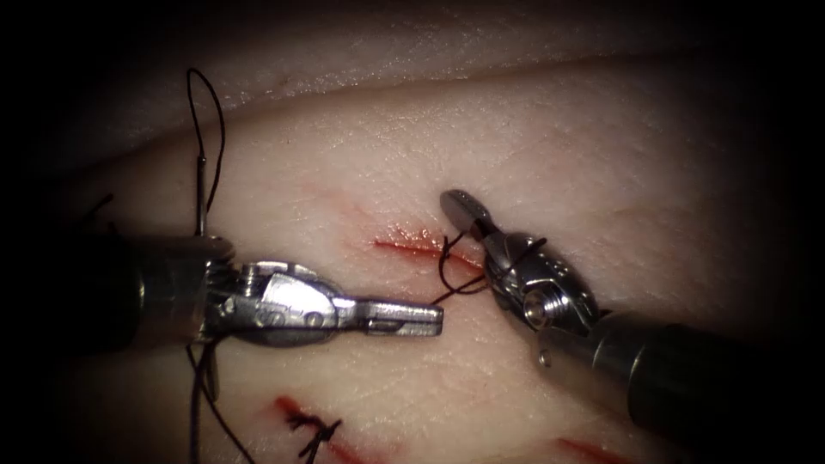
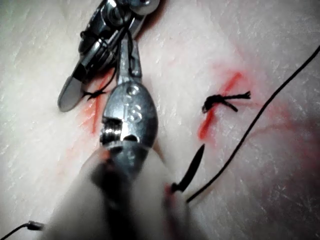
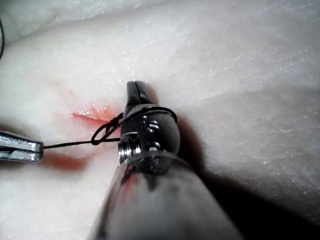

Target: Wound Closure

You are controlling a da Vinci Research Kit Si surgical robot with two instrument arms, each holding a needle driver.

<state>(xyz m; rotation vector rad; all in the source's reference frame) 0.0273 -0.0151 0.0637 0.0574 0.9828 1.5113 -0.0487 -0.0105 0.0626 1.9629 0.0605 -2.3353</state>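
Note:
On the tissue point(image 1: 601, 172) a short cut point(image 1: 411, 248) lies between the two tools. My left tool point(image 1: 430, 319) comes in from the left, shut on the thread point(image 1: 454, 293) just below the cut; its jaws point(image 3: 20, 149) pinch the taut strand. The thread makes a loop point(image 3: 104, 132) at the cut and wraps around my right tool point(image 1: 460, 206), whose jaws look shut, tips just above the cut's right end. The needle point(image 1: 200, 193) stands far left of the cut, held by neither tool, its middle hidden behind the left tool, its tip showing below.
A long thread loop point(image 1: 206, 112) rises from the needle's end at the upper left. A second cut with a tied stitch point(image 1: 314, 425) and short cut ends point(image 2: 225, 100) lies near the bottom. Red fluid stains a third cut point(image 1: 593, 448) at the lower right.

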